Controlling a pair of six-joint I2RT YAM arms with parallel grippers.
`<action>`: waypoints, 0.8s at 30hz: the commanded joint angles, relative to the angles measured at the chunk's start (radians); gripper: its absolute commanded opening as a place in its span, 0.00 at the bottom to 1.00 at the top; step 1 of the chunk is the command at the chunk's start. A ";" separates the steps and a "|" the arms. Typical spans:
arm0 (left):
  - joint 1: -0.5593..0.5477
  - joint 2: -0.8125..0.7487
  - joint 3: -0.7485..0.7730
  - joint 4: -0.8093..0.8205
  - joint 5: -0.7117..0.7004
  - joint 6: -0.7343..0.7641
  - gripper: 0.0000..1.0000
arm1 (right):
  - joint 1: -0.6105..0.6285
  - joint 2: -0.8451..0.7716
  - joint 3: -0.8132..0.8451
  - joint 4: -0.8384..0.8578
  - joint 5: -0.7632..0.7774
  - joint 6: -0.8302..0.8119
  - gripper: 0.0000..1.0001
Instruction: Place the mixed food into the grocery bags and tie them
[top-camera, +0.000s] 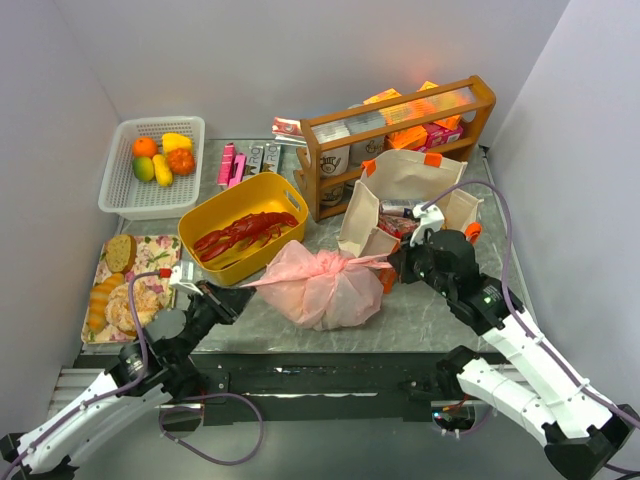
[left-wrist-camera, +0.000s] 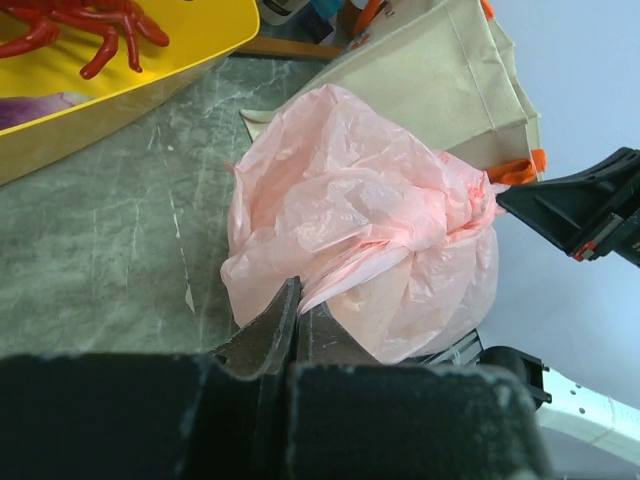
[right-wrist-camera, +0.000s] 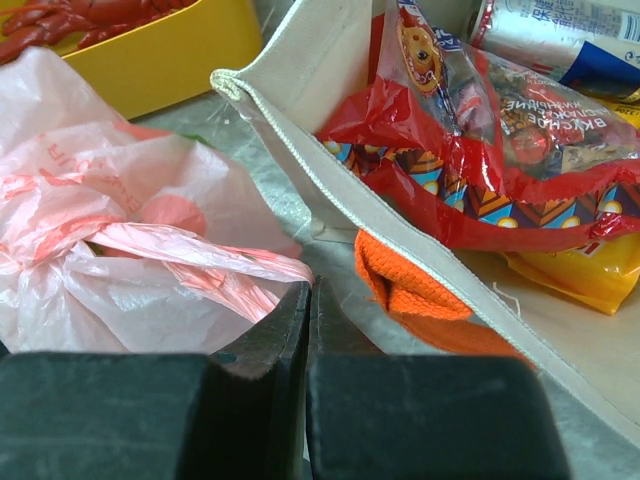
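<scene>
Only the top view shows the fruit (top-camera: 177, 142) in the basket (top-camera: 115, 190), while left end effector (left-wrist-camera: 297, 312) and right end effector (right-wrist-camera: 308, 300) pinch the pink bag (left-wrist-camera: 360, 230).

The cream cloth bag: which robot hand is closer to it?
Right. The right gripper sits just in front of the cloth bag, pinching the pink bag's tail. The left gripper is across the pink bag, near the yellow tub.

We count one pink plastic bag (top-camera: 320, 285), one cream tote (top-camera: 400, 176), one yellow tub (top-camera: 240, 197) and a single red lobster (top-camera: 245, 232) inside that tub. We also count one white mesh basket (top-camera: 120, 190) holding five pieces of fruit (top-camera: 177, 143), one wooden rack (top-camera: 308, 160) and one floral tray (top-camera: 150, 250).
</scene>
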 joint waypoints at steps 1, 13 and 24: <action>0.041 -0.031 0.006 -0.128 -0.281 -0.014 0.01 | -0.099 -0.035 -0.012 -0.058 0.359 -0.074 0.00; 0.039 0.388 0.116 0.044 -0.006 0.229 0.12 | -0.099 -0.027 0.027 -0.050 0.055 -0.145 0.20; 0.041 0.413 0.326 -0.001 0.069 0.308 0.96 | 0.008 -0.131 0.148 -0.014 -0.340 -0.225 0.98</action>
